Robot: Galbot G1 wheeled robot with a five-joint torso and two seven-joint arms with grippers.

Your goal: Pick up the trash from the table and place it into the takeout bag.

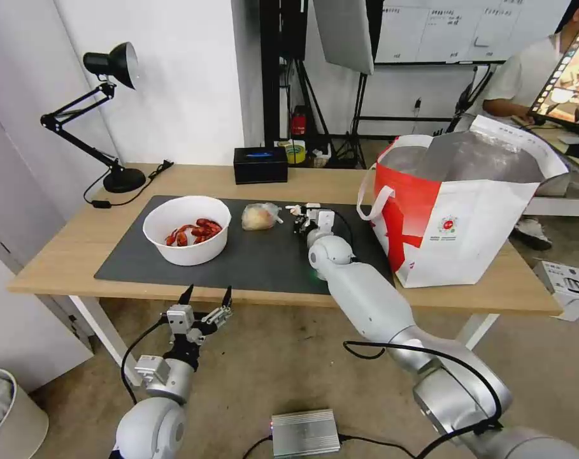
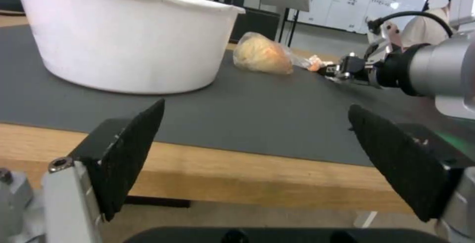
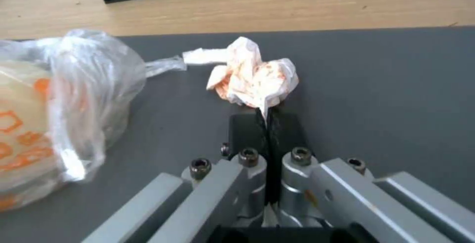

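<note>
Altogether we counted three pieces of trash on the dark grey mat (image 1: 264, 261) of the light-wood table (image 1: 60, 261), and one takeout bag.

Farthest left stood one black desk lamp (image 1: 114, 64) at the table's back corner. Next came one white round bowl (image 1: 186, 229) holding red crayfish, on the mat's left part. Below the table's front edge hung our left gripper (image 1: 206, 294), its two black pads spread wide with nothing between them, pointing up toward the bowl.

Right of the bowl lay one small clear bag (image 1: 260, 217) with a tan lump inside; orange printing showed on it in the right wrist view, too partial for us to read. Behind it, off the mat, sat one black tissue box (image 1: 260, 164).

Just right of the small bag our right gripper (image 3: 268, 118) was down at the mat, its pads pinched together on an edge of one crumpled white tissue (image 3: 252, 74) stained orange; the tissue rested on the mat near the bag.

Farthest right, the white-and-red takeout bag (image 1: 467, 223) stood open on the table's right end, foil lining showing, one small round logo with unreadable small print beneath.
</note>
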